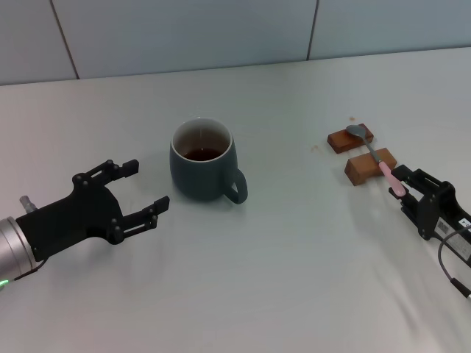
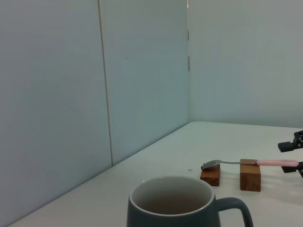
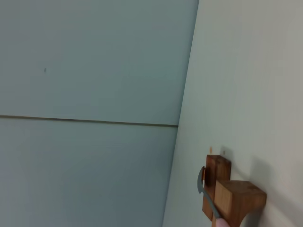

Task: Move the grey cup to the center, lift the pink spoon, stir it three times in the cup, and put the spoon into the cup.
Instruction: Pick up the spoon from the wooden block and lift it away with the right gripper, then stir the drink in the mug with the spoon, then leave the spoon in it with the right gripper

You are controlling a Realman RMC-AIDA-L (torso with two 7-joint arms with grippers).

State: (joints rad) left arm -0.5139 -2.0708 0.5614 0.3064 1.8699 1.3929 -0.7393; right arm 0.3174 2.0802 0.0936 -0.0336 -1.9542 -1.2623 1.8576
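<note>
The grey cup [image 1: 200,163] stands near the table's middle with dark liquid inside and its handle toward my right; its rim also shows in the left wrist view [image 2: 171,198]. My left gripper [image 1: 148,184] is open and empty, just left of the cup and apart from it. The pink spoon [image 1: 385,170] lies across two wooden blocks at the right, its silver bowl on the far block. My right gripper [image 1: 402,190] is half open, its fingers on either side of the pink handle's near end. The left wrist view also shows the spoon [image 2: 265,162] and the right gripper [image 2: 290,157].
The two brown wooden blocks [image 1: 350,138] [image 1: 370,166] stand close together on the white table [image 1: 294,272]. A pale panelled wall [image 1: 184,33] runs along the table's far edge. The right wrist view shows the blocks [image 3: 236,201] and the wall.
</note>
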